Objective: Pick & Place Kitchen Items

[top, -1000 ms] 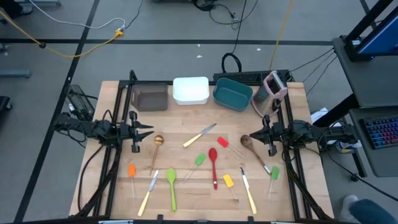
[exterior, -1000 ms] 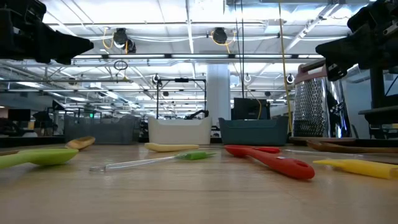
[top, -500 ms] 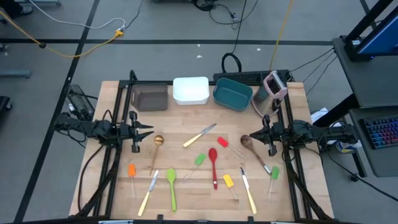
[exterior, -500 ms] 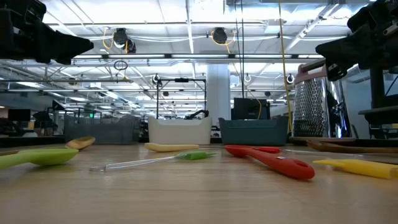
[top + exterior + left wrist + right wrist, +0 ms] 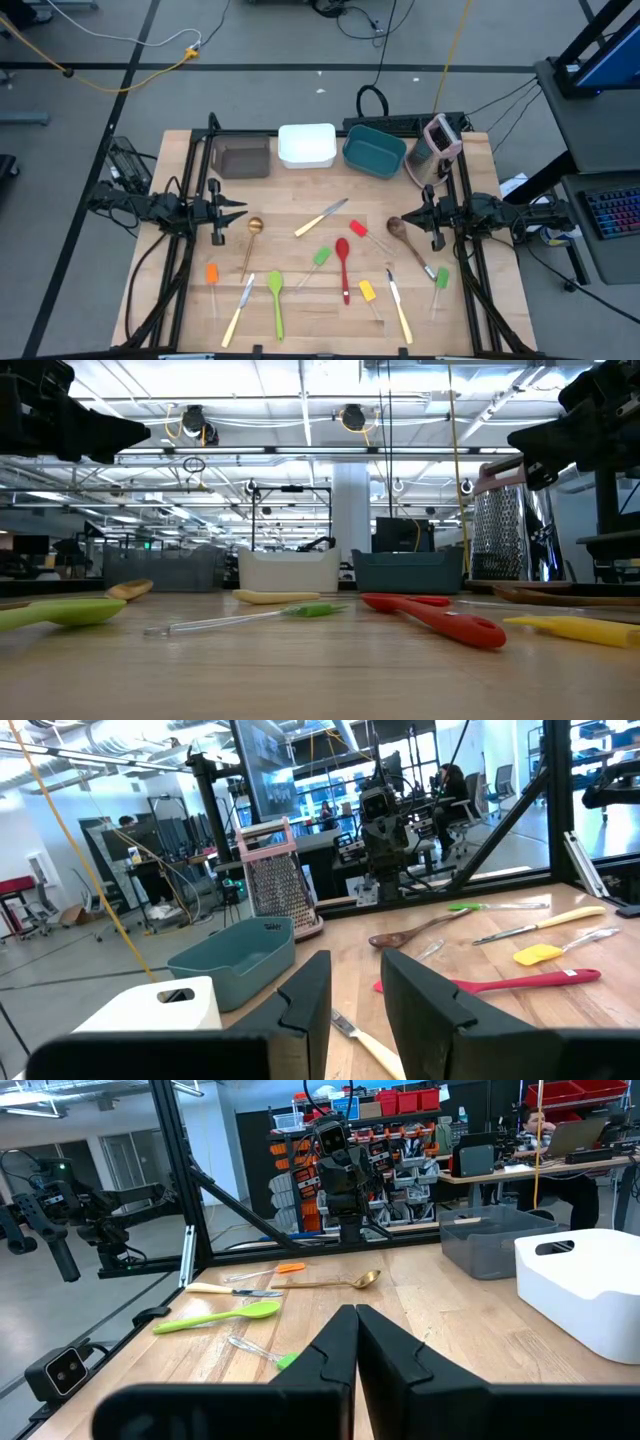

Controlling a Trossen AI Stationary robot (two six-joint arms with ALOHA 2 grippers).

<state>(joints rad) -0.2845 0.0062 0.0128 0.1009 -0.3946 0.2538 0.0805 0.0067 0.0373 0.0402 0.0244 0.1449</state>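
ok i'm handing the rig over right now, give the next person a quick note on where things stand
Left gripper: part open, empty, above the table's left edge.
Right gripper: shut, empty, above the right edge near the wooden spoon.
Utensils all loose on the table: gold spoon, red spoon, green spoon, cream-handled knives, orange-headed spatula, and more.
Brown tub, white tub and teal tub stand along the far edge; none shows utensils inside.
Done: nothing visibly placed.
Left: apparently every pick and place.
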